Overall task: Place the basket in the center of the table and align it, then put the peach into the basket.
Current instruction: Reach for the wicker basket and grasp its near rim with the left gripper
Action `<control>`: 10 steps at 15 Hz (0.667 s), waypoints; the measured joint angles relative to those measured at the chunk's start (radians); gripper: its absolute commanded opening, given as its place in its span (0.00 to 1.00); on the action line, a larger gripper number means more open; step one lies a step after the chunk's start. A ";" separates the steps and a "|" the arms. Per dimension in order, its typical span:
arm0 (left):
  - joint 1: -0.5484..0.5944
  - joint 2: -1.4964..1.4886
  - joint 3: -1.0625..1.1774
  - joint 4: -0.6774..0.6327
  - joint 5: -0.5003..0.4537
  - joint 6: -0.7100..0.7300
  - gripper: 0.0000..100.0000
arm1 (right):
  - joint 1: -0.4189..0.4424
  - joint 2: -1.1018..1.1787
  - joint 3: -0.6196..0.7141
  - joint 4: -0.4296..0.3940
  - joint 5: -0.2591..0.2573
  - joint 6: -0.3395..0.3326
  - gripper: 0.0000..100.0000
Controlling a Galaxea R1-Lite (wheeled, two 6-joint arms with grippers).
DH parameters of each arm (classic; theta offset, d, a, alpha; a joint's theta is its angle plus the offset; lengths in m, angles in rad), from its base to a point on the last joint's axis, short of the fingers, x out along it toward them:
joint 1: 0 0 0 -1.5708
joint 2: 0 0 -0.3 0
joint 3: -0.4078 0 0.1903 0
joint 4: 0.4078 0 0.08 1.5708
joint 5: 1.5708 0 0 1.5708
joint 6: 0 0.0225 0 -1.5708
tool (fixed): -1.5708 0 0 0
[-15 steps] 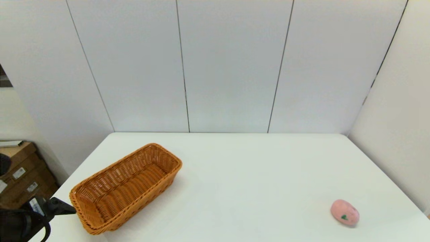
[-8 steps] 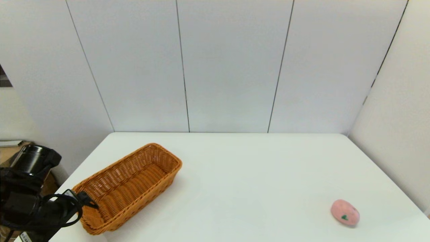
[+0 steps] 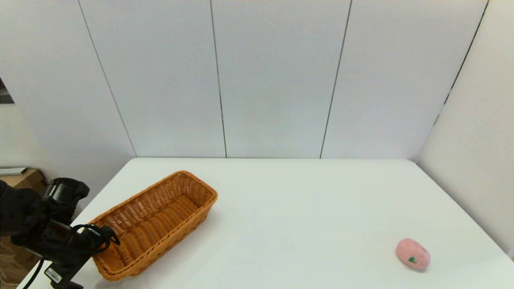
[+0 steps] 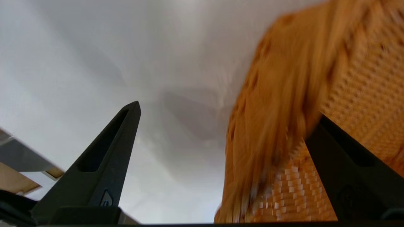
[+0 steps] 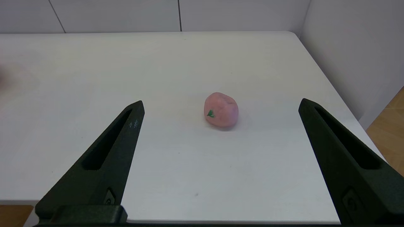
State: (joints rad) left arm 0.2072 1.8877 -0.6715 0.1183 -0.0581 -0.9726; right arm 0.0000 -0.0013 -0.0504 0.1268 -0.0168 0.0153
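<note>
The orange-brown wicker basket [image 3: 154, 222] lies at an angle on the left part of the white table [image 3: 305, 200]. My left gripper [image 3: 107, 237] is at the basket's near left end. In the left wrist view it [image 4: 227, 110] is open, and the blurred basket [image 4: 293, 94] rim runs between its fingers, one finger [image 4: 344, 164] over the weave and the other over bare table. The pink peach [image 3: 412, 253] rests near the table's front right corner. The right arm is out of the head view. Its gripper [image 5: 221, 101] is open, with the peach [image 5: 221, 110] ahead, apart from both fingers.
White wall panels close off the back and the right side of the table. Cardboard boxes [image 3: 22, 178] stand on the floor beyond the table's left edge. The peach lies close to the table's right edge [image 5: 334, 91].
My left arm has moved down and right, to the basket's near end. Basket and peach have stayed in place.
</note>
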 measured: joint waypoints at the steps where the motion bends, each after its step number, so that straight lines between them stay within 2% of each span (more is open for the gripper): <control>1: 0.003 0.017 -0.006 0.001 0.002 -0.001 1.00 | 0.000 0.000 0.000 0.000 0.000 0.000 1.00; 3: 0.004 0.038 -0.018 0.001 0.002 0.000 1.00 | 0.000 0.000 0.000 0.000 0.000 0.000 1.00; 4: 0.005 0.046 -0.023 0.000 0.002 0.001 0.00 | 0.000 0.000 0.000 0.000 0.000 0.000 1.00; 10: 0.001 0.065 -0.024 -0.001 0.009 0.010 0.00 | 0.000 0.000 0.000 -0.001 0.000 0.000 1.00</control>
State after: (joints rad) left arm 0.2081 1.9526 -0.6960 0.1172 -0.0494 -0.9630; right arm 0.0000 -0.0013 -0.0504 0.1260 -0.0164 0.0153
